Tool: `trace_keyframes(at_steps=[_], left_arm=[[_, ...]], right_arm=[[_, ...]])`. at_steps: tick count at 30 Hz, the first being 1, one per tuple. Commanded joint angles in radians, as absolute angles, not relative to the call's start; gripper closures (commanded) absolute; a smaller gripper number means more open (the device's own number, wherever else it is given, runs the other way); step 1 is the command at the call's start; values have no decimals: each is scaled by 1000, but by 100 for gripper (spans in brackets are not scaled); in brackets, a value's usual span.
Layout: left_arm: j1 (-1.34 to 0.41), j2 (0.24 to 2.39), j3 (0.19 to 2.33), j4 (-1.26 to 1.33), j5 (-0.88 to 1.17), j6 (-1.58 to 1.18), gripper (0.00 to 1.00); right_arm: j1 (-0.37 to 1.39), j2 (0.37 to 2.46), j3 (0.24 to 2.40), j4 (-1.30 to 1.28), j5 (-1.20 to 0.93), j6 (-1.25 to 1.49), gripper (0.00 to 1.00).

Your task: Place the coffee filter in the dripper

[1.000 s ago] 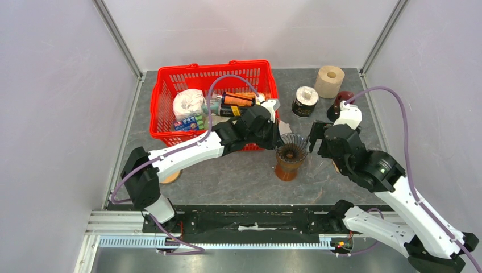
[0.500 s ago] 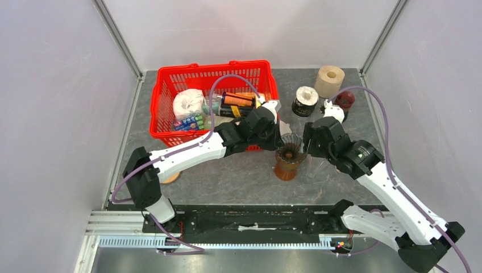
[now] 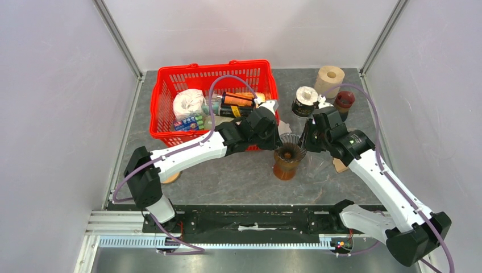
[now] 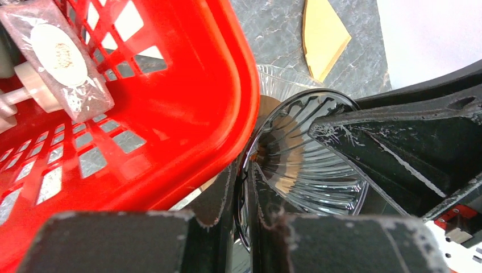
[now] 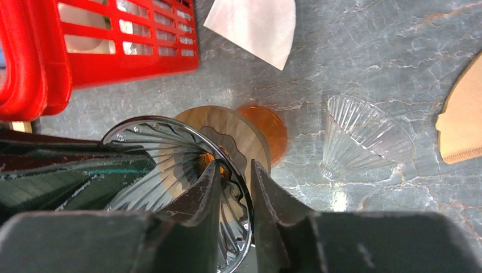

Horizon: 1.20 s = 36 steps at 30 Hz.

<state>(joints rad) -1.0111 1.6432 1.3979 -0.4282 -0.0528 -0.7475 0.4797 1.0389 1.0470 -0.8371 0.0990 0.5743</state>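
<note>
Clamping the dripper [image 4: 307,165] rim is the left end effector [image 4: 241,185]; the right end effector [image 5: 236,176] straddles it, grip unclear; beyond the dripper, the limp coffee filter [image 5: 253,28] needs edge-pinching.

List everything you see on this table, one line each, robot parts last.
table: 1, grey, underneath everything
basket: 1, red, far left; holds a white bundle, dark can and bright packet
jug: 1, amber, centre
dripper: 1, clear glass, on top of the jug
spare dripper: 1, clear, on the table right of the jug
white filter: 1, behind the jug
brown filter: 1, right of the spare dripper
roll: 1, beige, far right
tin: 1, dark with a white top, near the roll
small pot: 1, dark red, right of the tin
left gripper: black, clamped on the dripper's rim
right gripper: black, fingers straddling the opposite rim
</note>
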Motion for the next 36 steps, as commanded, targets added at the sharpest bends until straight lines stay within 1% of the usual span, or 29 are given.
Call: trace_keyframes(at_steps=[1,2,3,4,11,15,23,36], left_arm=[[-1022,1653,1414,-494,-68,-808,98],[-1023,1653,1408,-494,-62,-818,98],[-1025,1653,1404,-494,-60,-827,98],[-1028,1652,1400,-494,-60,-832,98],[-1053,1639,1377,-517,-111,-859,98],[-1063,1642,1368,-516,-116,-858,98],[-1063,1652,1357,-541,-132,-872,98],[-1084,1680,1300,-544,-132,-910,98]], right_arm=[[471,1080,1074,-851,3,530,78],[470,1094,1086,-876,3,520,85],[470,1104,1091,-888,3,511,94],[470,1111,1095,-901,-22,507,100],[469,1145,1082,-961,-23,467,100],[469,1139,1024,-954,53,471,100],[462,1198,941,-982,126,528,100],[457,1352,804,-916,100,583,100]])
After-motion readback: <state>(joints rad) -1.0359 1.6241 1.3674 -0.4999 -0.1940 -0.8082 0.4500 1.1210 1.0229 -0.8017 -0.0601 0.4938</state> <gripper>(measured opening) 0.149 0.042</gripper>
